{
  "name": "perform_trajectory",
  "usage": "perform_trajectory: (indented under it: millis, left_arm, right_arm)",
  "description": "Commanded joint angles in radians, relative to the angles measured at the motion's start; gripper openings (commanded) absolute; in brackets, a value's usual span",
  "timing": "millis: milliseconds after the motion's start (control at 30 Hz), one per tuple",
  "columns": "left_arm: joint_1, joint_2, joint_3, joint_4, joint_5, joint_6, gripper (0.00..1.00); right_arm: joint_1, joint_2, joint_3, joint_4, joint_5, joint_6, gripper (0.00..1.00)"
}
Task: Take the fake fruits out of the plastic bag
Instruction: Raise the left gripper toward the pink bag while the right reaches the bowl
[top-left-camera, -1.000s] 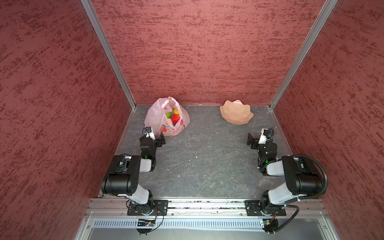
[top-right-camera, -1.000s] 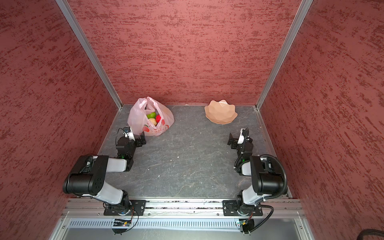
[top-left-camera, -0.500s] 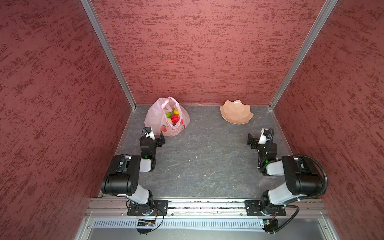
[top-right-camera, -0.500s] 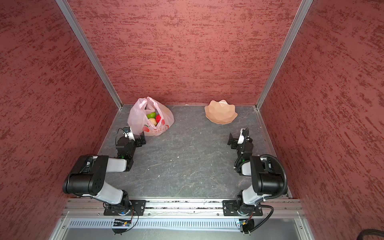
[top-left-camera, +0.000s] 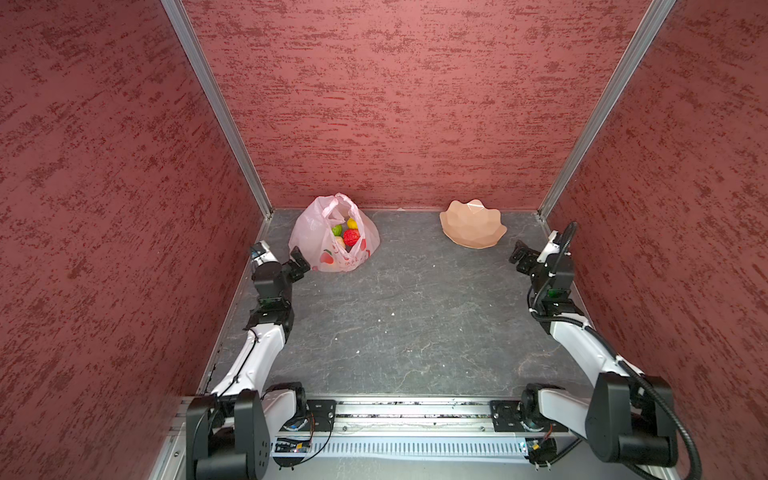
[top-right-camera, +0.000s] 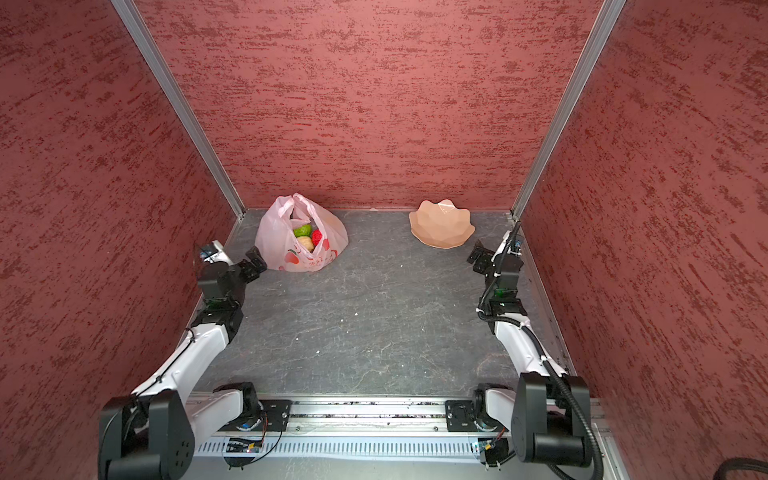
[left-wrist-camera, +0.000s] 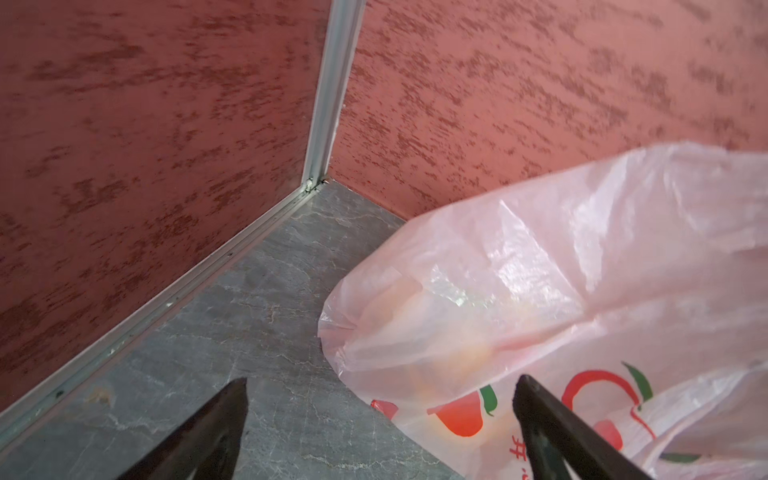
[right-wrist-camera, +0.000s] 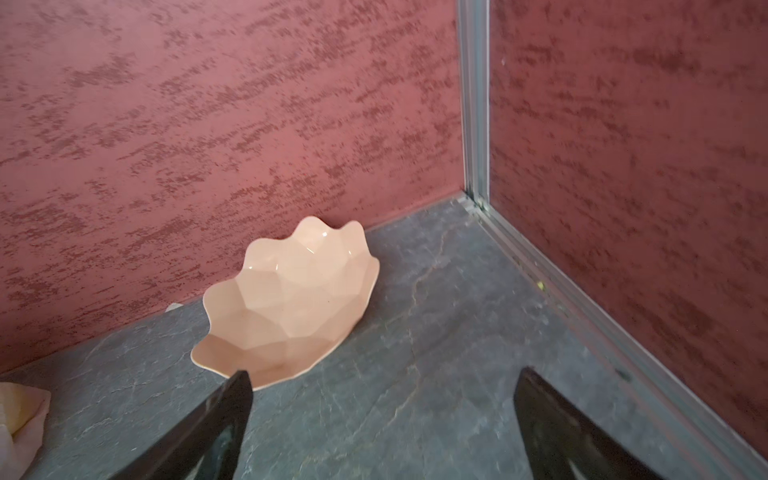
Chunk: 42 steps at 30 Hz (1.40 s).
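Red textured walls (top-left-camera: 415, 104) box in a grey stone-look floor (top-left-camera: 395, 316). Our left gripper (left-wrist-camera: 380, 386) stands wide and empty, just beside the plastic bag (top-left-camera: 309, 232) at the far left. The fake fruits (top-left-camera: 348, 235) sit inside its open mouth. Our right gripper (right-wrist-camera: 382, 378), also wide, faces the peach bowl (top-left-camera: 471, 230) at the far right. We judge that the thin film could snag on a jaw and drag the whole bag along, fruits and all.

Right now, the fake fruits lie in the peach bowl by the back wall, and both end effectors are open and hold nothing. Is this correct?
One thing is wrong: the fake fruits sit inside the plastic bag, not in the peach bowl, which is empty, as both top views show. The left end effector and right end effector are indeed open and hold nothing.
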Motion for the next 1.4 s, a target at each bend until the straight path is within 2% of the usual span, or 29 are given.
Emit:
perform_trajectory:
  millis: [0, 233, 367, 500, 600, 733, 1000, 1367]
  left_arm:
    - [0.019, -0.049, -0.003, -0.219, 0.147, -0.123, 0.99]
    - [-0.041, -0.138, 0.085, -0.408, 0.155, -0.082, 0.99]
    - [-0.082, -0.188, 0.122, -0.475, 0.134, -0.068, 1.0]
    - [-0.142, -0.22, 0.162, -0.54, 0.093, -0.048, 1.0]
    - [-0.191, -0.233, 0.186, -0.579, 0.041, -0.041, 1.0]
    - [-0.229, -0.248, 0.2, -0.593, 0.027, -0.045, 0.99]
    - [-0.274, -0.23, 0.235, -0.618, -0.003, -0.033, 1.0]
    - [-0.302, -0.213, 0.277, -0.644, -0.024, -0.022, 1.0]
  right_arm:
    - [-0.005, 0.001, 0.091, -0.265, 0.024, 0.126, 0.99]
    - [-0.007, 0.113, 0.269, -0.382, -0.122, 0.238, 0.99]
    - [-0.01, 0.244, 0.432, -0.457, -0.212, 0.275, 0.99]
    - [-0.011, 0.376, 0.538, -0.458, -0.287, 0.306, 0.99]
    - [-0.012, 0.473, 0.611, -0.475, -0.325, 0.317, 0.94]
    - [-0.014, 0.593, 0.691, -0.494, -0.359, 0.321, 0.83]
    - [-0.018, 0.779, 0.811, -0.504, -0.39, 0.336, 0.74]
    - [-0.03, 0.88, 0.839, -0.478, -0.389, 0.395, 0.65]
